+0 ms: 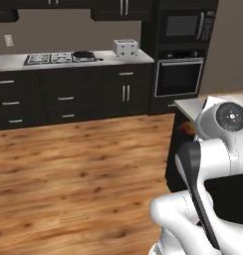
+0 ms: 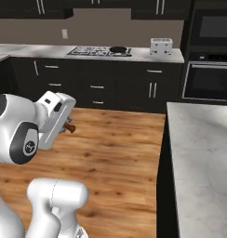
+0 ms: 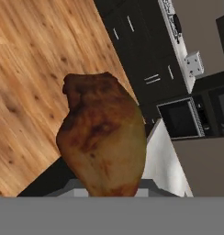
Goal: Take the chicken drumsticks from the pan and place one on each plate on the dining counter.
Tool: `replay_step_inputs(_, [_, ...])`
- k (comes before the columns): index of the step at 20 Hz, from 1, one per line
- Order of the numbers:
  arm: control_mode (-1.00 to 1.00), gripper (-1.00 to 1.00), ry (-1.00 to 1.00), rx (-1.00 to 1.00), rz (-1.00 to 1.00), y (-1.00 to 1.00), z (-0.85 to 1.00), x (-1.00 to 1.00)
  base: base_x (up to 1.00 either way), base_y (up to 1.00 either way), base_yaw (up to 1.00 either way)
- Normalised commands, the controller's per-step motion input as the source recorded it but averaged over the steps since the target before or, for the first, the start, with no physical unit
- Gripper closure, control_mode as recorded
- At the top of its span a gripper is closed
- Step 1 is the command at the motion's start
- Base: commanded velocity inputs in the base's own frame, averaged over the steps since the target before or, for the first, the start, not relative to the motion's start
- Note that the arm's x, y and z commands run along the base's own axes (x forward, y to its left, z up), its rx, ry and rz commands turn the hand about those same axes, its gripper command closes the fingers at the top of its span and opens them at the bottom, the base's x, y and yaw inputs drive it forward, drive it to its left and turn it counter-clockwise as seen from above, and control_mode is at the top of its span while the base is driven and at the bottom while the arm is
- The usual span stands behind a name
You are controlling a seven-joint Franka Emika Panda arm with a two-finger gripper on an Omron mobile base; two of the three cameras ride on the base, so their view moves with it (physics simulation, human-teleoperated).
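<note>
Golden-brown and glossy, one of the chicken drumsticks (image 3: 102, 135) sat clamped in the closed gripper (image 2: 69, 126), carried above the wooden floor (image 1: 68, 169). It was away from the pan (image 2: 118, 49) on the far stove (image 1: 59, 58). Judging by this, delivery to the dining counter (image 2: 199, 153) remained undone; no plates were visible.
</note>
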Motion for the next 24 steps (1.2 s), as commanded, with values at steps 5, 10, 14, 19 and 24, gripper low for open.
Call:
replay_step_inputs(5, [1.0, 1.0, 0.0, 0.0, 0.0, 0.0, 0.0, 0.0, -1.0, -0.28, 0.0])
replay_step_inputs(10, [1.0, 1.0, 0.0, 0.0, 0.0, 0.0, 0.0, 0.0, -1.0, -0.34, 0.0])
replay_step_inputs(14, [1.0, 1.0, 0.0, 0.0, 0.0, 0.0, 0.0, 0.0, -1.0, -0.53, -0.04])
replay_step_inputs(19, [1.0, 1.0, 0.0, 0.0, 0.0, 0.0, 0.0, 0.0, -0.47, -0.93, -0.13])
replay_step_inputs(24, [1.0, 1.0, 0.0, 0.0, 0.0, 0.0, 0.0, 0.0, 0.03, -0.98, -0.16])
